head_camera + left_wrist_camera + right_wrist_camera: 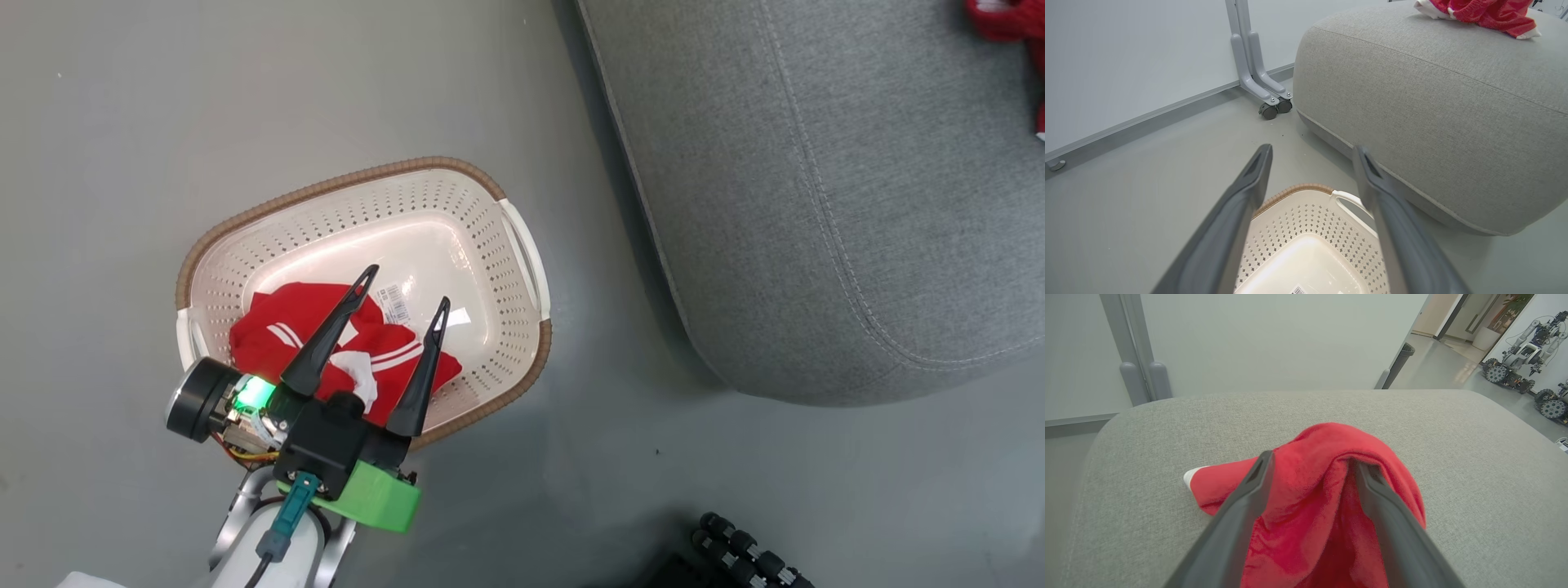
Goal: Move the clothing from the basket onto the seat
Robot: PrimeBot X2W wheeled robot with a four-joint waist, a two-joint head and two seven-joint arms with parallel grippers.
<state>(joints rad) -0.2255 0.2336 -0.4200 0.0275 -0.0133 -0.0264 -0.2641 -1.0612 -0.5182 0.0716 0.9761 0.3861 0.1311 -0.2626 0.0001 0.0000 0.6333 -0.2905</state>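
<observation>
Head view: 1 oval cream basket [326, 192], perforated walls, brown woven rim, holds 1 striped red garment [277, 327] at its left end. Above it the left gripper [407, 286], fingers spread, empty. 1 grey woven sofa [816, 204]; second garment [1004, 20] on top, far right. Left wrist view: rounded sofa [1433, 102], stitched seam. Right wrist view: right gripper [1313, 459] fingers spread, soft second garment [1306, 477] heaped between them.
</observation>
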